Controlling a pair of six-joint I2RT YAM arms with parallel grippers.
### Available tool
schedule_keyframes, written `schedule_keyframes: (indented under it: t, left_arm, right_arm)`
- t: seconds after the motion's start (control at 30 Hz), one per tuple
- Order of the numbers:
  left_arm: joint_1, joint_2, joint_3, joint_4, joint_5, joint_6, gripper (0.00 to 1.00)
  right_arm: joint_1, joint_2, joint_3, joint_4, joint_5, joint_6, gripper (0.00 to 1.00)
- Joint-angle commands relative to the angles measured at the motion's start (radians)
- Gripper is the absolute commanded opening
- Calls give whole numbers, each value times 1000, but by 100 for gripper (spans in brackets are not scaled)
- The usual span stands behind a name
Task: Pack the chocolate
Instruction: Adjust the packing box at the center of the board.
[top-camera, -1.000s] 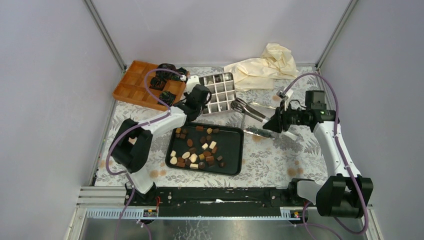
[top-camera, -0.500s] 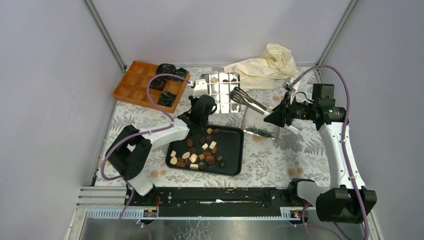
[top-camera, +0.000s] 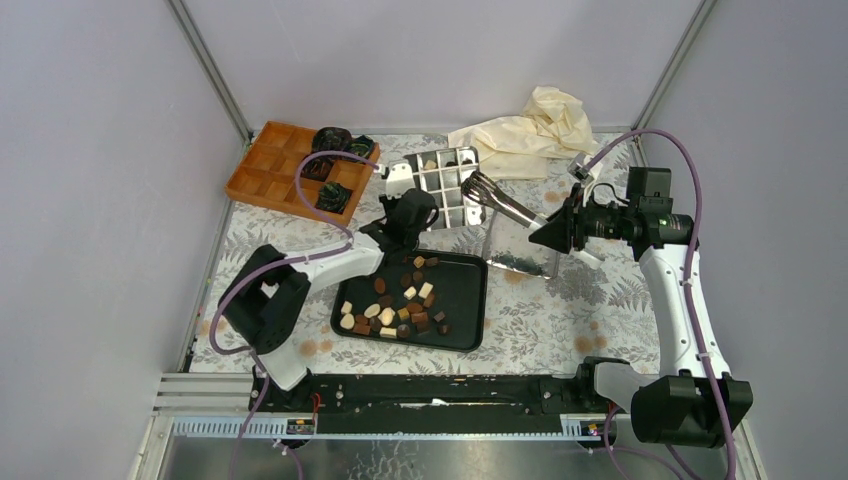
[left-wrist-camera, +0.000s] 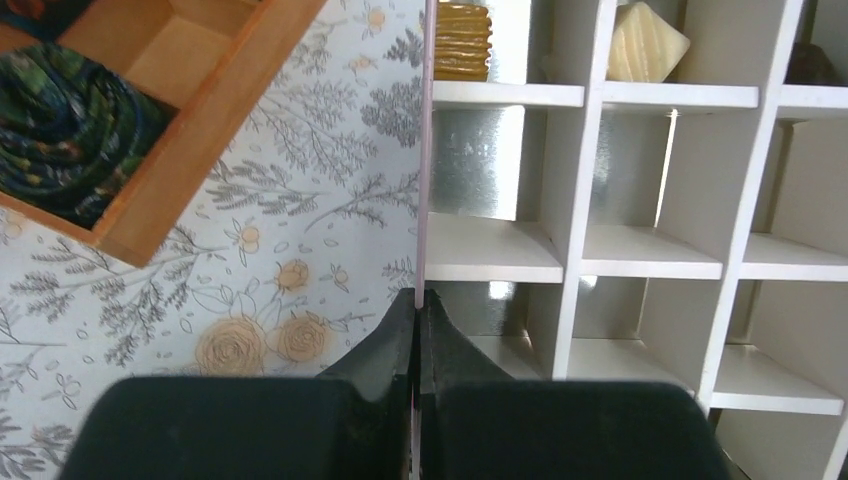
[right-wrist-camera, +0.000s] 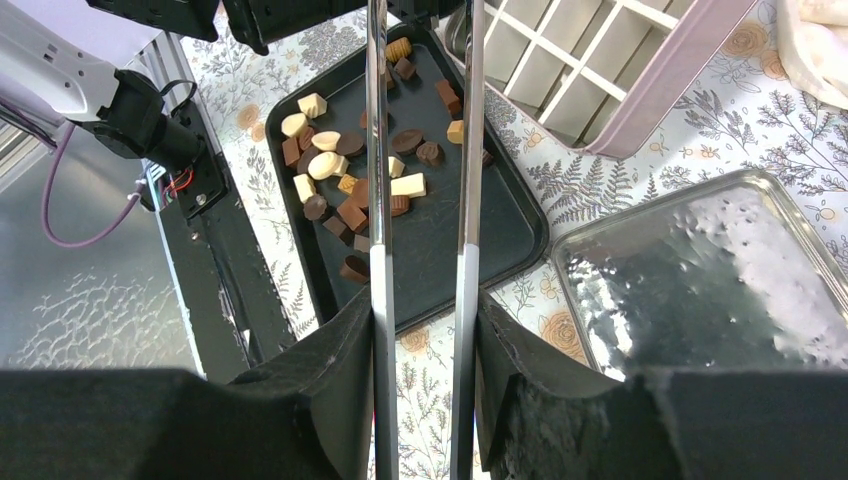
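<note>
Chocolate pieces (top-camera: 395, 300), dark, light brown and cream, lie scattered on a black tray (top-camera: 465, 300). A few more sit in a tin box with white dividers (top-camera: 445, 185): a ridged tan one (left-wrist-camera: 462, 40) and a cream one (left-wrist-camera: 645, 42). My left gripper (top-camera: 405, 212) is shut on the box's thin lilac wall (left-wrist-camera: 424, 150) at its near-left edge. My right gripper (top-camera: 552, 232) is shut on metal tongs (top-camera: 505, 207). Their tips hover at the box's right side. In the right wrist view the two tong arms (right-wrist-camera: 378, 200) run out over the chocolate (right-wrist-camera: 350, 180).
An orange wooden compartment tray (top-camera: 270, 170) with crumpled black-green paper cups (top-camera: 330, 140) stands at the back left. The shiny tin lid (top-camera: 520, 262) lies right of the black tray. A crumpled cream cloth (top-camera: 530, 135) lies at the back. Grey walls close in both sides.
My left arm has moved slightly right and up, and the box's edge has shifted and tilted slightly with it. My right arm has risen, and the tong tips are still by the box.
</note>
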Motion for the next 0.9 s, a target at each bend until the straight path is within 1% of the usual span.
schedule_keyframes:
  t: [0.0,0.1,0.23,0.37,0.57,0.6,0.67,0.73,0.87]
  left_arm:
    - [8,45,95,-77,11,-136,0]
    - [30,122,171,-234,30,-198,0]
    - [55,202,252,-338,83,-251,0]
    - [66,259,325,-403,105,-257,0]
    - [86,301,362,-416,193,-236,0]
    - [89,309,368,-424,214,-237,4]
    - [94,314,370,-434,248,-245,17]
    - [98,305,357,-438,271,-258,27]
    - [110,263,327,-435,306,-286,36]
  right_arm:
    - [-7,-14,8,52,-35,24,8]
    - [-11,-18,1,58,-36,30,9]
    - [-17,-26,-11,62,-33,33,8]
    - [-20,-36,-33,74,-28,37,9]
    - [-22,-37,-50,82,-15,35,9]
    - [-22,-36,-54,86,-10,34,9]
    - [-22,-26,-60,91,7,33,9]
    - [-22,-12,-58,90,22,27,9]
    - [-21,24,-44,88,37,13,9]
